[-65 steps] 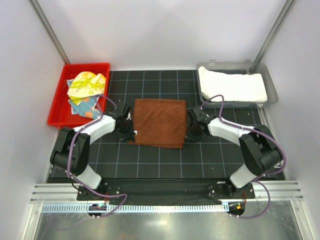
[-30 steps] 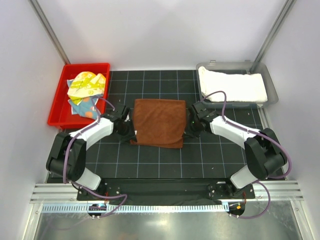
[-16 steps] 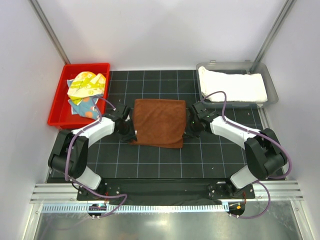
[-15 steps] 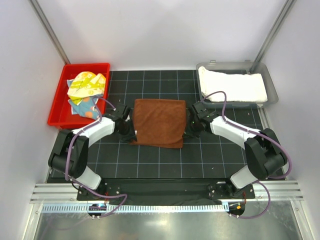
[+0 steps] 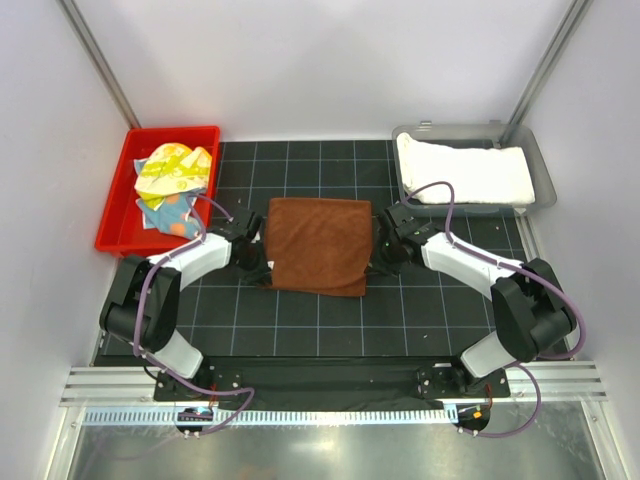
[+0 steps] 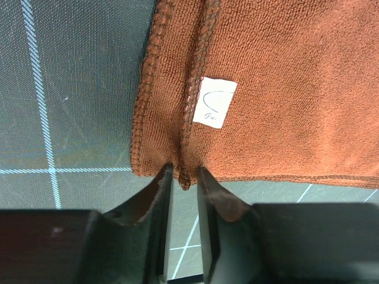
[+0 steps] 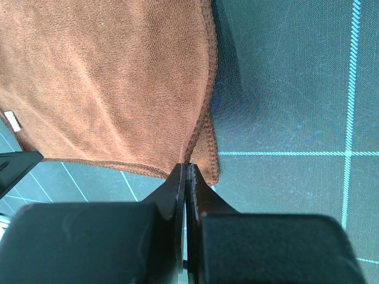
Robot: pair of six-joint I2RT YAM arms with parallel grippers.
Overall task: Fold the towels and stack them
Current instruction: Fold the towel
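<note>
Bright, even overhead light; top view sharp, only soft shadows on black mat (image 5: 320, 320). Wrist views: rust-brown towel (image 6: 284, 89) weave crisp, left gripper (image 6: 183, 173) near lens dark and soft (mild sheen on metal rail (image 5: 330, 382)).

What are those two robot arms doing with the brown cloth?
They are folding towels. The rust-brown towel lies folded on the black mat. The right gripper is pinched shut on its right-hand corner; the left gripper straddles a left-hand corner, grip unclear. A white towel sits in the grey tray, two patterned towels wait in the red bin.
</note>
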